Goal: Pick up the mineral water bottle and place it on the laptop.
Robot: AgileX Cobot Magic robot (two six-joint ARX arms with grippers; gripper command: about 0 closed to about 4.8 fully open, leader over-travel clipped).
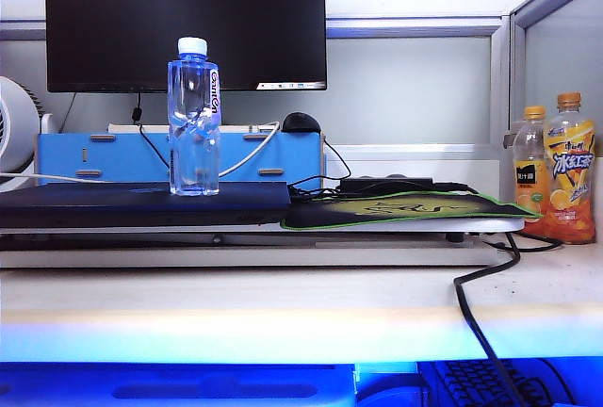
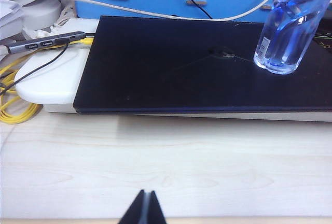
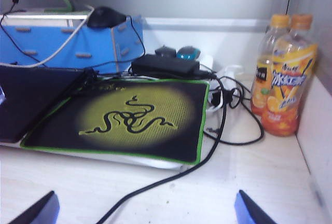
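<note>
The mineral water bottle point(image 1: 194, 117), clear with a white cap and a white label, stands upright on the laptop point(image 1: 113, 203), a flat dark slab. In the left wrist view the bottle's lower half point(image 2: 282, 37) rests near one far corner of the laptop point(image 2: 171, 66). My left gripper point(image 2: 145, 199) is shut, its fingertips together over the bare pale desk in front of the laptop. My right gripper point(image 3: 144, 203) is open, its two fingers wide apart above the desk in front of the mouse pad, holding nothing. Neither gripper shows in the exterior view.
A green-edged mouse pad point(image 3: 129, 117) lies beside the laptop. Two orange drink bottles point(image 3: 282, 73) stand by the partition wall. A black cable point(image 3: 171, 177) runs across the desk. Behind are a blue box point(image 1: 179, 157), a monitor point(image 1: 184, 21), a power adapter point(image 3: 163, 64) and a fan point(image 1: 14, 129).
</note>
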